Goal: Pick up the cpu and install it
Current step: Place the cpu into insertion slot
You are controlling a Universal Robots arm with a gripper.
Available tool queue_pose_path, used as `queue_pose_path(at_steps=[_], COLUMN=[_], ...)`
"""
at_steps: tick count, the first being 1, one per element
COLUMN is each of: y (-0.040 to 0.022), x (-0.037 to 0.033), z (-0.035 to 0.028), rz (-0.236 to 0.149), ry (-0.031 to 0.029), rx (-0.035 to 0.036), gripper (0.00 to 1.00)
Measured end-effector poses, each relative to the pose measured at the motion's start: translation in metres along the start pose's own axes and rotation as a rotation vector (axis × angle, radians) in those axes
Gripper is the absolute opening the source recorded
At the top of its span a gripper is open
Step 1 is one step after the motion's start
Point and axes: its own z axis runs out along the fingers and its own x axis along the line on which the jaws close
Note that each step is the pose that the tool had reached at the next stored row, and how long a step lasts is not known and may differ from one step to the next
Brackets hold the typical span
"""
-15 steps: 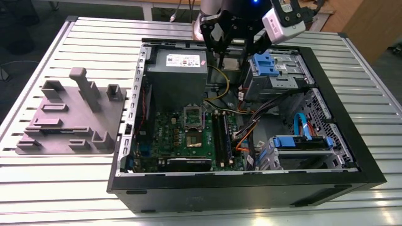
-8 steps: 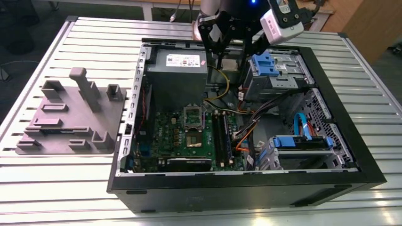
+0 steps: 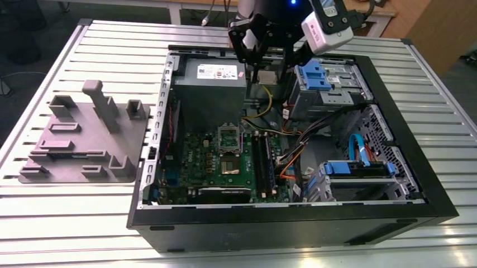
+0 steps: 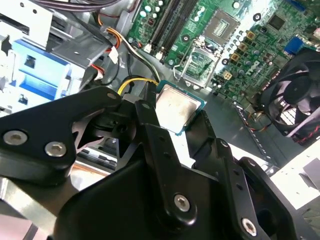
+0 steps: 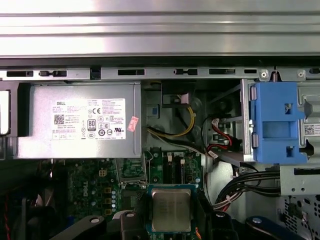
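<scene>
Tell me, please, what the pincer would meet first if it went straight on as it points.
Probably the motherboard, near the socket; the pincer points down at it, cpu leading. Depth is unclear; the yellow cables might come first.

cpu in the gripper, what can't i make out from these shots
- cpu underside: it faces away from the camera in both wrist views, so its contacts are unseen.
- cpu side edges: covered by the gripper in the second wrist view.
- socket pins: too small to tell in the second wrist view.
</scene>
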Motion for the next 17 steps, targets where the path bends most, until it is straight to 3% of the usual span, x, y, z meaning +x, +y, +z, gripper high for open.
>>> queue_pose_path(at_steps=[17], y=[-0.0001], x=[0.0010], z=[0.0000], rz=[0.000], ry=[0.0000], rx=[0.0000], gripper=[0.47])
